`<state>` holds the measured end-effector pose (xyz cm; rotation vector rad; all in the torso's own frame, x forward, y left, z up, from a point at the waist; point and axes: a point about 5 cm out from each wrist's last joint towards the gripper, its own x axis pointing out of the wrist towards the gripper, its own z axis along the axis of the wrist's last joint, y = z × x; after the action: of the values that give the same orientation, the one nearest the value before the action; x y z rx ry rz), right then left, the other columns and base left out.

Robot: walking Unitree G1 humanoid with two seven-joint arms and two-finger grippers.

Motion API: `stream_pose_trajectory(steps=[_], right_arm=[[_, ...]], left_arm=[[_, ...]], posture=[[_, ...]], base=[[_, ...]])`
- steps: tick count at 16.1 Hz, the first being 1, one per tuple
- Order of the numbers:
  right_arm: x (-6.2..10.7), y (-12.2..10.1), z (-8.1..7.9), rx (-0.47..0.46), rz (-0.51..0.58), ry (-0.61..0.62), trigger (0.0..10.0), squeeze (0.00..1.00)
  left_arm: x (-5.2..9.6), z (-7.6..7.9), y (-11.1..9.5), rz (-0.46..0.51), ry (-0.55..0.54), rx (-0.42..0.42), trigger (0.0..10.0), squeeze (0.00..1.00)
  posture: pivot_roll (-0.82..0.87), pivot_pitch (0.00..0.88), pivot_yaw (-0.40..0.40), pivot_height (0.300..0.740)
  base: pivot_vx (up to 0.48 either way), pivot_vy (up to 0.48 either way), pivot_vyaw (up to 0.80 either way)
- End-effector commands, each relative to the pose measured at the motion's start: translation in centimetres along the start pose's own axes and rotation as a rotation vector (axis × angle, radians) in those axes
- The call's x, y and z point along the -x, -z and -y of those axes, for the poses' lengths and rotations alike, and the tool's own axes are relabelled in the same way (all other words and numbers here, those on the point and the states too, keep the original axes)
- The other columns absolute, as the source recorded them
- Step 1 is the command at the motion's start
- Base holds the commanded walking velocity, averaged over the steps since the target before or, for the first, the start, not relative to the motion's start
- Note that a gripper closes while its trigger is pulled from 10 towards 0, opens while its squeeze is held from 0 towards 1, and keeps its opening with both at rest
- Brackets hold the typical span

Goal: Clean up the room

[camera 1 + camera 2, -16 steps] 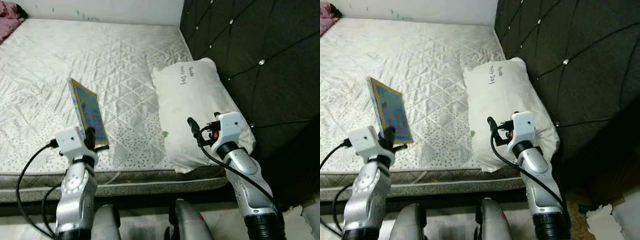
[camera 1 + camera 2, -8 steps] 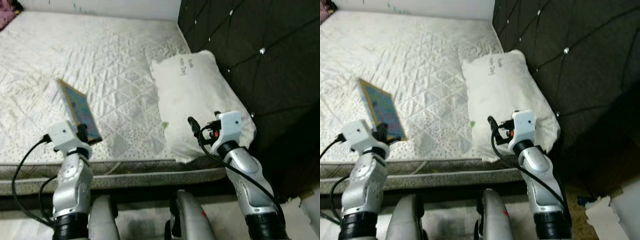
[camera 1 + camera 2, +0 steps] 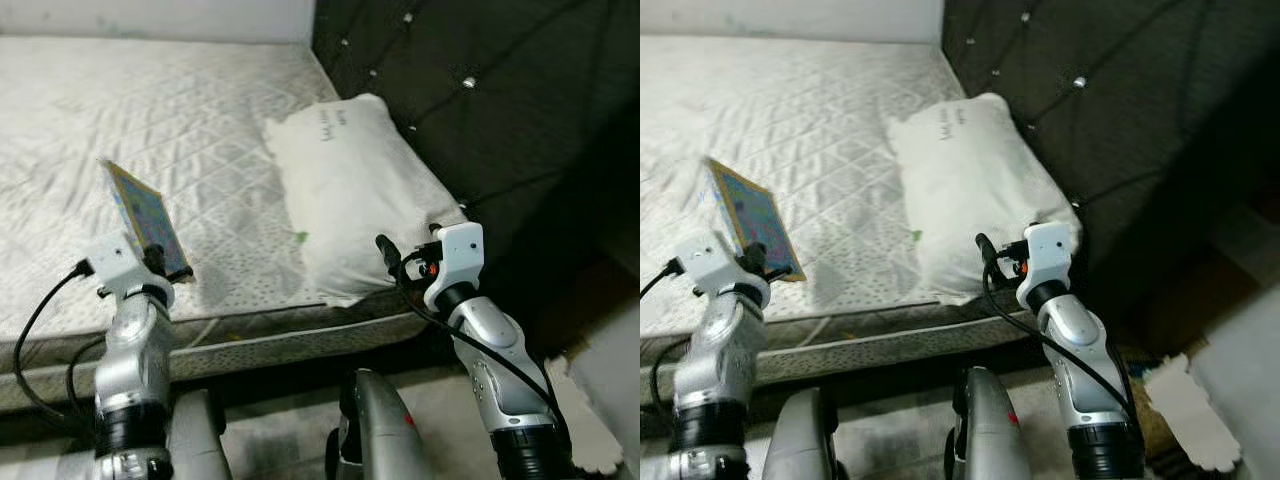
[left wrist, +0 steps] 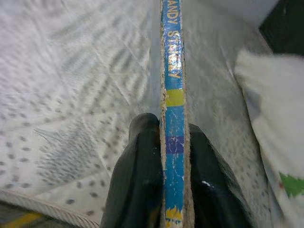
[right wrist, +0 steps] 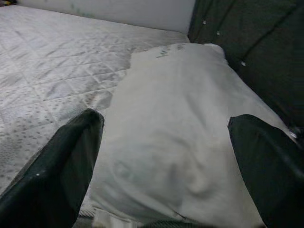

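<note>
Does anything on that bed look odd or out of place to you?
Mostly the book: the left hand is shut on its worn spine and holds it up over the bare, speckled mattress. The pillow lies by the dark headboard, its corner over the bed's front edge. The right hand hangs open before the pillow.

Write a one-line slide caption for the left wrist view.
Left end effector clamps a thin book by its spine above the quilted mattress, a white pillow alongside.
</note>
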<state>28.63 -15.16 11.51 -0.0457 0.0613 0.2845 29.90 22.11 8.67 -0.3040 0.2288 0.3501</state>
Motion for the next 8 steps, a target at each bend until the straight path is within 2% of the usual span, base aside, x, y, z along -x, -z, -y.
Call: stream_pose_trajectory(steps=[1, 5, 6, 8], right_arm=[[0.2, 0.0, 0.5, 0.012, -0.003, 0.014, 10.0, 0.00], [0.7, -0.5, 1.0, 0.039, 0.001, 0.027, 10.0, 0.00], [1.1, -0.8, 1.7, 0.051, 0.014, 0.059, 10.0, 0.00], [1.3, -1.1, 2.2, 0.061, 0.020, 0.071, 10.0, 0.00]], left_arm=[[-0.4, 0.6, -0.2, -0.018, 0.025, 0.020, 10.0, 0.00], [-1.9, 2.4, 0.1, -0.111, 0.103, 0.064, 10.0, 0.00], [-2.4, 3.4, 0.7, -0.185, 0.129, 0.112, 10.0, 0.00], [-2.8, 4.0, 1.0, -0.214, 0.158, 0.122, 10.0, 0.00]], posture=[[-0.13, 0.015, -0.098, 0.570], [-0.16, 0.032, -0.104, 0.566], [-0.18, 0.039, -0.105, 0.566], [-0.20, 0.041, -0.105, 0.566]], base=[[0.000, 0.000, 0.00], [0.000, 0.000, 0.00], [0.000, 0.000, 0.00], [0.000, 0.000, 0.00]])
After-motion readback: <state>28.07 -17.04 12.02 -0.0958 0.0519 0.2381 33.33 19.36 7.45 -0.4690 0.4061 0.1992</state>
